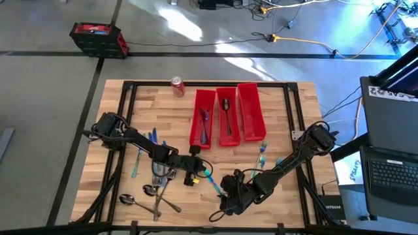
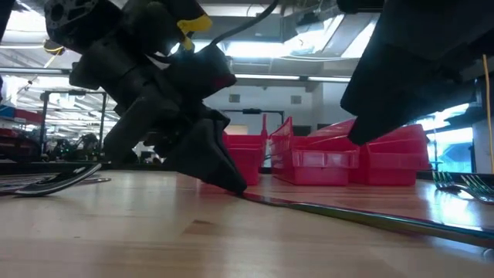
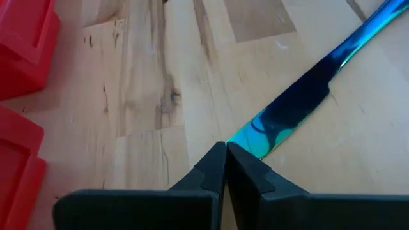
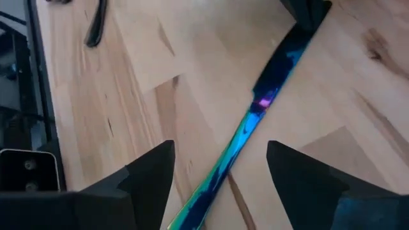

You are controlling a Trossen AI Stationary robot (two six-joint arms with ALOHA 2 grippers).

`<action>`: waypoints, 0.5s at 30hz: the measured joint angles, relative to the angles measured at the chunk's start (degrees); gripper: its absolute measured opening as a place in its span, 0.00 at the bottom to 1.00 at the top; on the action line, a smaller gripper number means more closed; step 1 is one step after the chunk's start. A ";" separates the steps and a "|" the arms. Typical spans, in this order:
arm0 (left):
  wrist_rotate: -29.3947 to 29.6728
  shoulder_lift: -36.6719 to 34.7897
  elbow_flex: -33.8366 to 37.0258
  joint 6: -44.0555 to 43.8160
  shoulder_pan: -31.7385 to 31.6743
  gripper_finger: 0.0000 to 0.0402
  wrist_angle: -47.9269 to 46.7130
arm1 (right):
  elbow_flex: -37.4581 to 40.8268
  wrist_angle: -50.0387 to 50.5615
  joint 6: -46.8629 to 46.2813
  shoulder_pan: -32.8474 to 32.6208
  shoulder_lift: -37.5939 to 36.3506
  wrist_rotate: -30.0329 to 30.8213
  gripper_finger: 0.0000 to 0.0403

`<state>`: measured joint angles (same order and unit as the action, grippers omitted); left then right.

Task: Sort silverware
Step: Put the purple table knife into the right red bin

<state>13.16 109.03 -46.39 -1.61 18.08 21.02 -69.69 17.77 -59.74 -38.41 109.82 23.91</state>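
An iridescent teal-blue knife (image 1: 213, 180) is held by its blade end over the wooden table (image 1: 287, 196) near its front middle. My left gripper (image 1: 197, 171) is shut, and its fingertips (image 3: 227, 153) come down at the knife's blade end. Above the knife's handle half (image 4: 246, 128), my right gripper (image 4: 220, 172) stands open, one finger on either side and clear of it. More silverware is scattered about: spoons (image 1: 153, 194) at the front left, blue pieces (image 1: 151, 137) at the left, and forks (image 1: 262, 154) right of centre. My left gripper holds the end of the knife's blade (image 3: 255, 135) between its shut fingertips. The fingers slant down from the table's left side, roughly along the knife. The knife is held off the table and stretches away from the fingertips.
Three long red bins (image 1: 225, 116) stand side by side at the far middle. The left one holds blue pieces and the middle one a spoon. A red can (image 1: 177, 86) stands at the far edge, left of the bins. Bare wood lies between the bins and the knife.
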 joint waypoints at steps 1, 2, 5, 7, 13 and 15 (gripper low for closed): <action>-0.10 0.00 0.00 -0.31 0.29 0.00 -0.07 | 0.00 -0.27 0.43 -0.36 0.00 0.08 0.58; -0.04 0.00 0.02 -0.67 0.59 0.00 -0.09 | 0.00 -0.47 1.39 -0.87 0.00 0.08 0.58; 0.00 0.02 0.05 -2.40 1.43 0.00 -0.12 | -0.04 0.29 2.57 -2.63 0.34 0.67 0.58; -0.08 0.04 0.07 -4.09 2.08 0.00 -0.21 | -0.04 1.19 1.97 -3.70 1.16 1.55 0.58; -0.12 0.08 0.15 -5.82 4.00 0.00 -0.44 | -0.02 -2.86 1.40 -7.02 3.02 1.97 0.58; -0.19 0.09 0.15 -6.49 4.37 0.00 -0.43 | -0.02 -3.28 1.36 -8.53 3.66 2.07 0.58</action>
<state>12.97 109.12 -46.24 -8.10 22.46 20.59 -69.71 14.49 -58.38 -46.93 113.48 25.98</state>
